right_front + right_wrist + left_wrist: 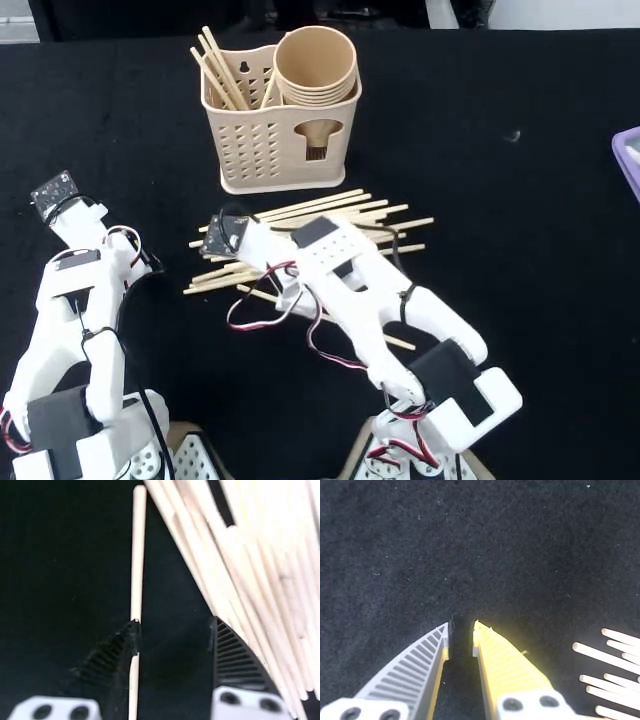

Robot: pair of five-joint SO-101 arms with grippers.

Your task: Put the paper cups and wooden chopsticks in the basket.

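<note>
Chopsticks (250,555) flank the right tool (172,627), jaws apart.

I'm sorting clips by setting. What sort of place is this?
Probably a robot test bench: two arms at a black-covered table, with a basket of cups and loose chopsticks set out as practice props.

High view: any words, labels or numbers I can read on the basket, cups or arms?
None readable. The basket bears only holes and cut-out shapes; the paper cups, the chopsticks and the white arms show no print.
</note>
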